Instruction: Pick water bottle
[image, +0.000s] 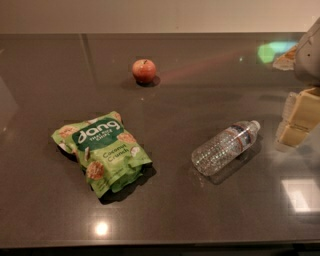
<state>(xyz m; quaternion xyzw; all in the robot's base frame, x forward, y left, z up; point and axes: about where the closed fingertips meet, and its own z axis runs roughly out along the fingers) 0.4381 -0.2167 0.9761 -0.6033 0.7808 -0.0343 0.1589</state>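
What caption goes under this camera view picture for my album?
Robot's pincer hovers at the right edge, beside a small clear ribbed plastic water bottle lying on the glossy dark grey table.

Seemingly a kitchen: dark polished counter (200, 215) holding snack bag (102, 152) and apple (144, 70), jaws at its right edge.

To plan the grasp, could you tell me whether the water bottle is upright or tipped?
Tipped: the water bottle lies sideways on the table, cap toward the gripper at right.
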